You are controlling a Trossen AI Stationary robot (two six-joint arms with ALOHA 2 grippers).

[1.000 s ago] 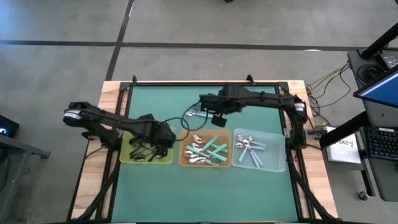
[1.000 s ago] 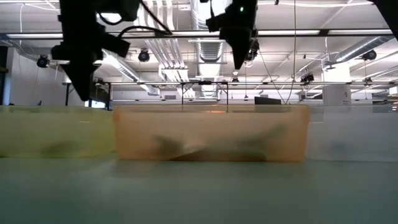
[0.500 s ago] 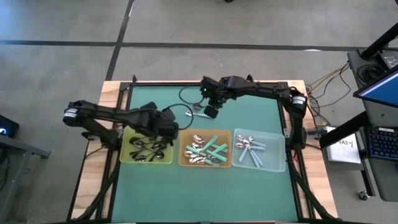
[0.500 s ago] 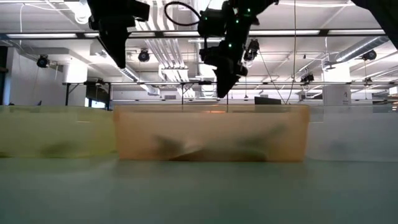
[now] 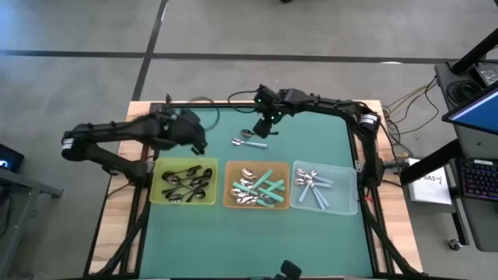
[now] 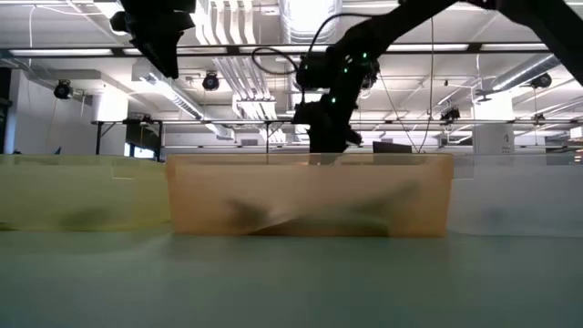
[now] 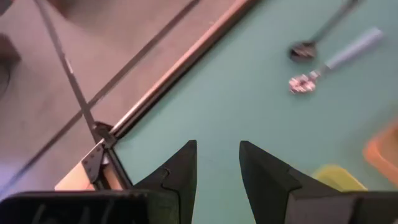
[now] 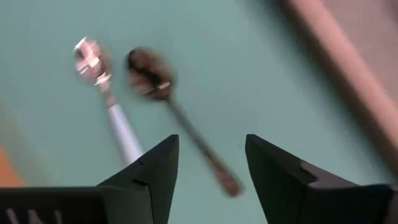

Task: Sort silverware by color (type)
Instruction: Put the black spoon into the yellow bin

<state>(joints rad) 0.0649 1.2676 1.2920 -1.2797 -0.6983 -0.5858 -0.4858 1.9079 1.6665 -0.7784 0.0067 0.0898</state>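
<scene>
Two loose spoons lie flat on the green mat near its far edge: a black-handled spoon (image 8: 180, 121) (image 5: 254, 133) and a pale-blue-handled spoon (image 8: 115, 112) (image 5: 249, 143). My right gripper (image 8: 208, 168) (image 5: 264, 129) hovers open just above them, its fingers on either side of the black handle's end without touching it. My left gripper (image 7: 217, 168) (image 5: 198, 145) is open with nothing between its fingers, raised over the mat beyond the yellow tray (image 5: 159, 194), which holds black-handled spoons.
Three trays stand in a row at mid-table: the yellow one, an orange tray (image 5: 230, 204) with teal-handled spoons and a clear tray (image 5: 350, 204) with pale-blue-handled spoons. A dark rail (image 7: 180, 65) borders the mat's far edge. Bare mat lies in front of the trays.
My left gripper has risen from over the yellow tray and gone toward the table's far edge. My right gripper has swung from the orange tray's far side toward the far edge and come down over the two loose spoons, which have stayed put.
</scene>
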